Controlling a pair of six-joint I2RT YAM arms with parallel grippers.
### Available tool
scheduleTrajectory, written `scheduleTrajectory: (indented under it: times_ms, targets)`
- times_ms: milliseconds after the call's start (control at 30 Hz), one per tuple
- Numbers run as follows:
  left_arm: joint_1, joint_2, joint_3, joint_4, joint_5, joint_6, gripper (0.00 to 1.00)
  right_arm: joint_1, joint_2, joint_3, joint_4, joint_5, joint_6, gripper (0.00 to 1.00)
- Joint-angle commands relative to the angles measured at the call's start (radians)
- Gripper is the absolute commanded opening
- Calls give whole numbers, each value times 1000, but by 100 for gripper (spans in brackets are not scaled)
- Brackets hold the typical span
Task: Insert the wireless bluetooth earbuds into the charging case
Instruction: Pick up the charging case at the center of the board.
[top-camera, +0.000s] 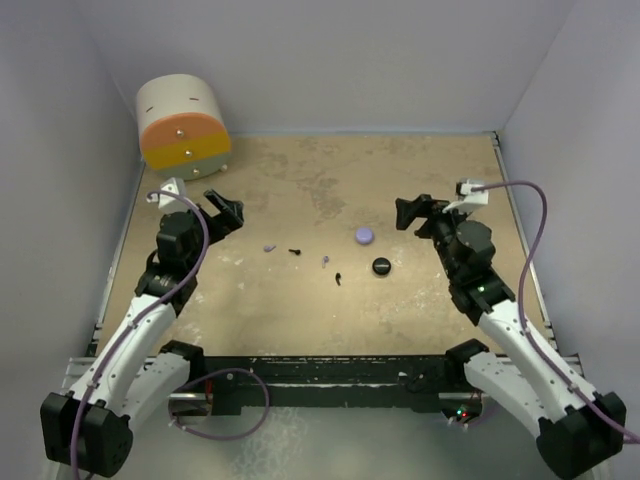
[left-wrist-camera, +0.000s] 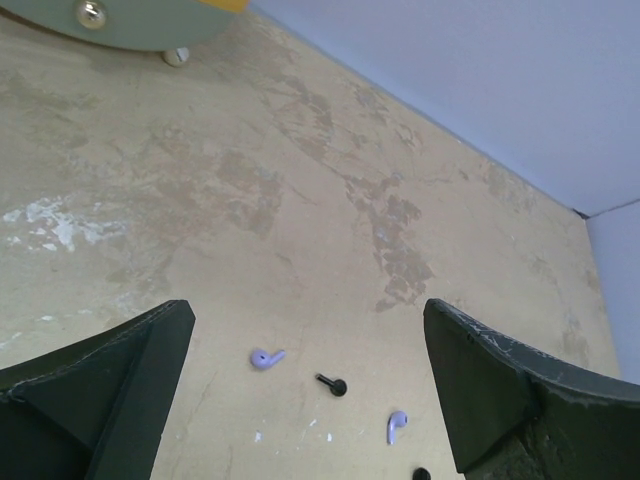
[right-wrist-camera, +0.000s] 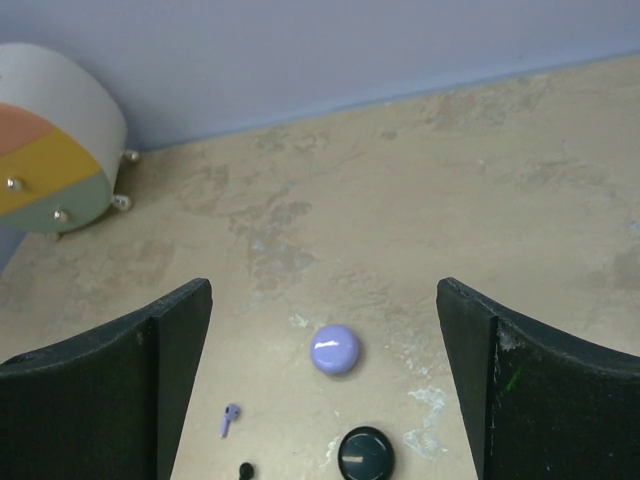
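A mottled tan surface (top-camera: 320, 180) lies between pale walls, with a striped round box (top-camera: 183, 125) in its far left corner. Four pieces lie loose in a row near the middle: a lavender earbud (top-camera: 269, 247), a black earbud (top-camera: 295, 251), a second lavender earbud (top-camera: 326, 261) and a second black earbud (top-camera: 338, 279). Just right of them sit a lavender round case (top-camera: 364, 236) and a black round case (top-camera: 381, 266). The left end effector (top-camera: 225, 211) and the right end effector (top-camera: 409, 213) hover on either side, fingers spread wide apart, gripping nothing.

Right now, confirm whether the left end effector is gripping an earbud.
No, the left end effector is open and empty, with a lavender earbud and a black earbud lying loose on the table beyond it.
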Motion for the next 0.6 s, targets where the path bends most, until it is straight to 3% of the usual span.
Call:
scheduleTrajectory:
  times_ms: [0,367,567]
  targets:
    - [-78,26,10,30,-54,29,100,4,130,60,102,-121,-8,94]
    - [-241,133,-11,63,-163,15,100,142,371,124,32,26,47,93]
    - [-281,184,-6,111,-169,10,92,173,499,183,0,84,48,94]
